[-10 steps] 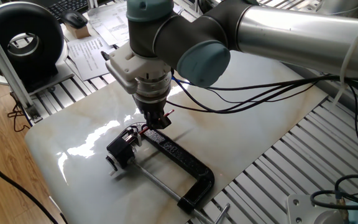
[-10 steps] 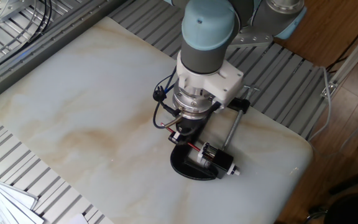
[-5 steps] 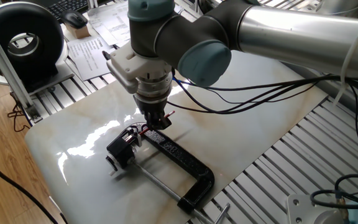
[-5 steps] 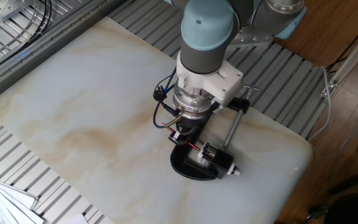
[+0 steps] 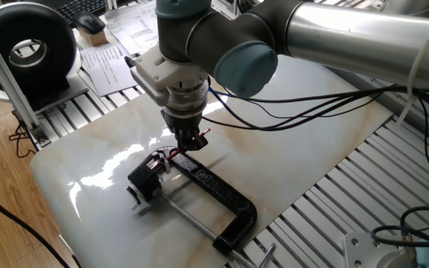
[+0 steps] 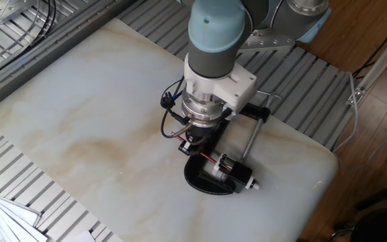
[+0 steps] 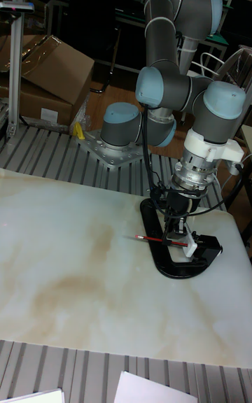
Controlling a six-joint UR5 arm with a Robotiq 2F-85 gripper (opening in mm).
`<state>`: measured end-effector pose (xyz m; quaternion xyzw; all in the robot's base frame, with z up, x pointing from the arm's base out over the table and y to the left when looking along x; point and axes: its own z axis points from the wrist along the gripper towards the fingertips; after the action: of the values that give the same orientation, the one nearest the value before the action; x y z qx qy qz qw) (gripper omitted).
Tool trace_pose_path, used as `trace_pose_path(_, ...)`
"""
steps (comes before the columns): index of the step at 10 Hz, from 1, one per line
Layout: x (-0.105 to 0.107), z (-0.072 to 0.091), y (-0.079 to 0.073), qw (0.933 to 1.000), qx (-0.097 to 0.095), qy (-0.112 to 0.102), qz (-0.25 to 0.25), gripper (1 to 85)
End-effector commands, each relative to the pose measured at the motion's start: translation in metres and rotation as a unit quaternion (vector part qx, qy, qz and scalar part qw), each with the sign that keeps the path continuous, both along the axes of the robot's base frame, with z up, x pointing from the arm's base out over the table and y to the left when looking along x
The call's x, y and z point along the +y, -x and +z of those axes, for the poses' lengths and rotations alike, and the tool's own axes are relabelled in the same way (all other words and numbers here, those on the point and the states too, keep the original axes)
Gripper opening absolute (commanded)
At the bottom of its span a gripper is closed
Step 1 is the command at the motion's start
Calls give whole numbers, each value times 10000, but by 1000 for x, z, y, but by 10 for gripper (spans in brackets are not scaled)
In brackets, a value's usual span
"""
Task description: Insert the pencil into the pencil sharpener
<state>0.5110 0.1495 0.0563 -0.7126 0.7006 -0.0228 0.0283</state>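
You had the fingers [image 7: 176, 229] clamped on the pencil [image 7: 159, 240], held level just above the surface, tip by the pencil sharpener [image 7: 203, 245]; a slight misalignment risked jamming it; the clamp [image 5: 214, 192] crowded your approach.

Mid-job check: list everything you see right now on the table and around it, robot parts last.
Pencil: one, dark red, level above the slab, held in the tool, one end toward the sharpener.
Sharpener: one, black, in the clamp's mouth.
Clamp: one, black frame, silver screw rod, lying on the slab.
Slab: one, white marble, on the ribbed metal table.
Papers: several, white, behind the slab.
Box: one, brown cardboard, on the floor.
Arm: one, grey and blue, over the clamp.
Tool: one, black, shut on the pencil.
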Motion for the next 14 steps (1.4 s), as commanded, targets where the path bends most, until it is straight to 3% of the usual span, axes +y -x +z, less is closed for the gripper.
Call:
trace_pose_path(1, 8, 1, -2, 9999, -8, -80, -113, 13)
trace_pose_path(3, 17, 2, 0, 9998, -38, -62, -167, 13)
trace_pose_path(6, 6, 1, 1, 9999, -70, -13, -129, 13)
trace_pose_path(9, 12, 4, 1, 9999, -24, -29, -144, 13)
trace_pose_path(12, 17, 3, 0, 9997, -29, -142, -213, 13)
trace_pose_path(14, 26, 0, -4, 9992, -103, -367, -148, 13)
